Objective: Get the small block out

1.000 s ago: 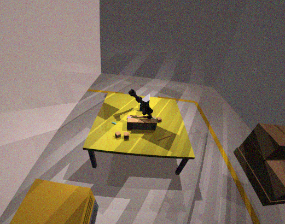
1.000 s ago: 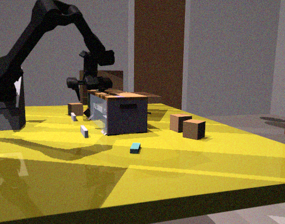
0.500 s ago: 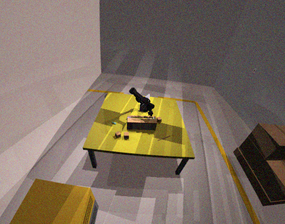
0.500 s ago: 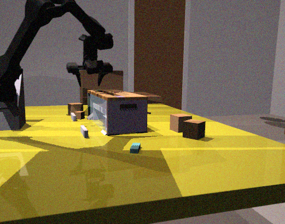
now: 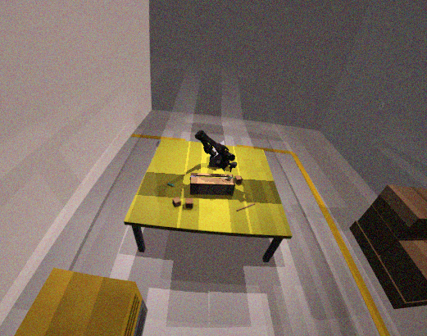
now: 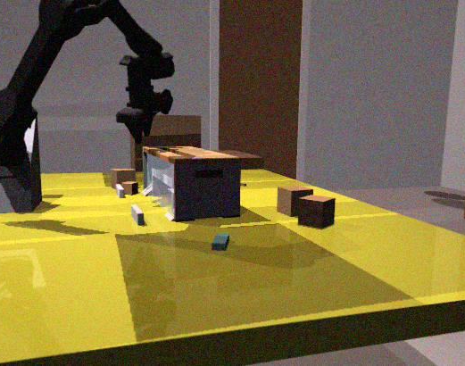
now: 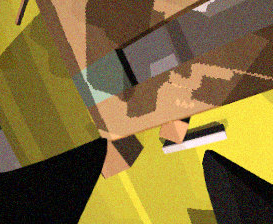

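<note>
A small brown block (image 6: 129,187) (image 7: 174,131) sits on the table outside the box, beside a white bar and near a larger brown cube. The box (image 5: 211,188) (image 6: 207,189) (image 7: 227,87) stands upright, with a wooden, slotted top and a clear front; no block can be made out inside. My gripper (image 6: 142,137) (image 7: 155,151) is open and empty, pointing down above the level of the box top. In the wrist view the small block shows between the fingertips, well below them. In the top view the small block cannot be made out.
The larger brown cube (image 5: 238,179) (image 6: 122,177) (image 7: 121,156) stands at the box's end. White bars (image 6: 120,190) (image 6: 137,214) lie on the clear-front side. A teal piece (image 5: 170,184) (image 6: 220,241), two brown cubes (image 5: 176,202) (image 5: 188,203) and a thin stick (image 5: 246,207) lie farther off.
</note>
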